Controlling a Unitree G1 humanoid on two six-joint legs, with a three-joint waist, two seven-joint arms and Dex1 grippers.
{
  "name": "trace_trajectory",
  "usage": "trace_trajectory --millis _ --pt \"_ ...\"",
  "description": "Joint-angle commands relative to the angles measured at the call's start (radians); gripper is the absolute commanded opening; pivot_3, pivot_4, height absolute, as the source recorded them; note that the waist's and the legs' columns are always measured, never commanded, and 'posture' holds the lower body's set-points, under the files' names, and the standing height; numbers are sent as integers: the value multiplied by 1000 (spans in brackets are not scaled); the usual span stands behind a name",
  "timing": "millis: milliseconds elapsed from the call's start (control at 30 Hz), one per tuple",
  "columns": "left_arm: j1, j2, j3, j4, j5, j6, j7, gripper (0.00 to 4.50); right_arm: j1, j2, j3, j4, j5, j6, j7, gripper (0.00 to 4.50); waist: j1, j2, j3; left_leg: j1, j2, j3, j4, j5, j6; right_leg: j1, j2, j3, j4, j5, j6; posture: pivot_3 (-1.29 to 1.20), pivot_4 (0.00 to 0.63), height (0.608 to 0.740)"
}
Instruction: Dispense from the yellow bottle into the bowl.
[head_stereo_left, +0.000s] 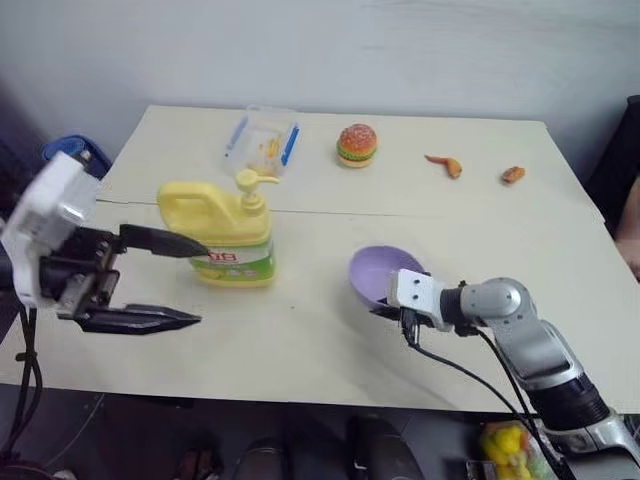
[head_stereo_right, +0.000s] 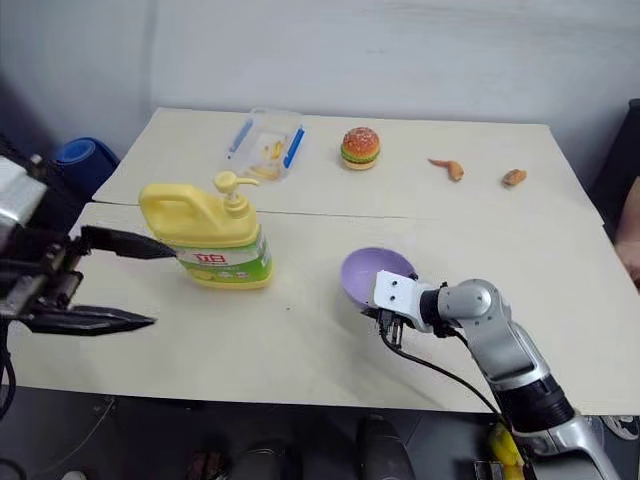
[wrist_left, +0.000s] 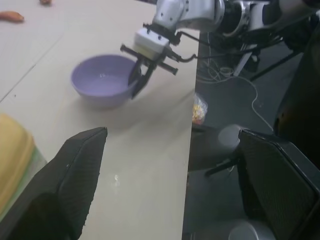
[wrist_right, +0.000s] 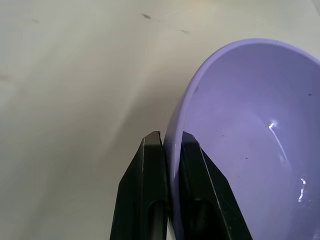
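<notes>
Right claw (wrist_right: 167, 142) clamps the near rim of the bowl (head_stereo_left: 378, 272), tipping it, mouth facing left and up; the claw hides that rim edge. Left claw (head_stereo_left: 190, 282) gapes wide, empty, near-left of the yellow bottle (head_stereo_left: 225, 232), upper finger crossing the label. Bottle stands upright left-centre on the table (head_stereo_left: 300, 330), pump spout pointing right, handle left. Label characters read 立白.

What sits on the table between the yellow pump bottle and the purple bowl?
Nothing: the head views show bare tabletop between the squat yellow plastic pump bottle and the small lavender plastic bowl.
</notes>
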Motion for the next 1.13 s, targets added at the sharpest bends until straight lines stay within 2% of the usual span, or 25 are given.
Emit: trace_trajectory --millis 33,233,300,333,500,600,700,867,933,1067,1133 --pt "46 -19 25 -57 3 -53 38 4466 6 -28 -36 -3 -27 -54 -83 0 4 -1 0 0 0 0 0 1 0 0 1 0 0 1 -1 0 150 740" --pt "43 -55 -30 -65 -18 -85 104 4466 50 -29 4 95 -65 -164 -163 0 10 -1 0 0 1 -1 0 2 -1 0 2 -1 -1 1 -3 0 150 740" --pt "42 -64 -54 -61 -11 -101 117 4500 54 -24 18 128 -81 -194 -187 638 9 -1 0 -1 0 -1 0 1 0 0 1 0 -1 1 -2 0 150 740" --pt "40 -67 -63 -58 -11 -106 122 4500 55 -21 21 136 -83 -200 -196 821 8 -1 0 -1 0 0 0 1 1 0 1 0 -2 1 -2 0 150 740" --pt "14 -75 -104 -28 -11 -125 141 4500 77 -23 0 96 -53 -164 -204 2566 8 -1 0 -1 1 -1 0 2 0 0 2 -1 -1 1 -2 0 150 740" --pt "3 -75 -125 -5 -6 -137 146 4500 107 -46 -50 10 -2 -96 -181 3555 10 -1 0 -1 1 -1 0 2 0 0 2 -1 -1 1 -2 0 150 740" --pt "9 -67 -132 16 3 -146 139 4500 152 -96 -152 -122 95 25 -134 4474 11 -1 0 -1 0 -1 0 1 1 0 1 -1 -2 1 -2 0 150 740" --pt "59 -40 -85 56 19 -159 117 4500 249 -180 -462 -318 412 263 -18 4474 15 -1 0 -1 1 -2 -2 1 1 1 1 -2 -3 1 -2 0 150 740" --pt "96 -40 -51 86 33 -176 109 4500 277 -222 -630 -337 557 364 44 4474 14 -1 0 -1 1 -2 -2 1 2 1 1 -2 -4 1 -2 0 150 740" --pt "182 -34 33 143 71 -199 103 4500 428 -334 -902 -291 682 446 204 4474 14 -1 1 1 1 -2 -5 1 2 3 1 -2 -6 1 -2 0 150 740" --pt "197 -28 63 161 73 -201 107 4500 478 -360 -966 -271 715 455 237 4474 15 -1 0 2 1 -3 -8 1 2 5 2 -3 -8 1 -2 0 150 740"
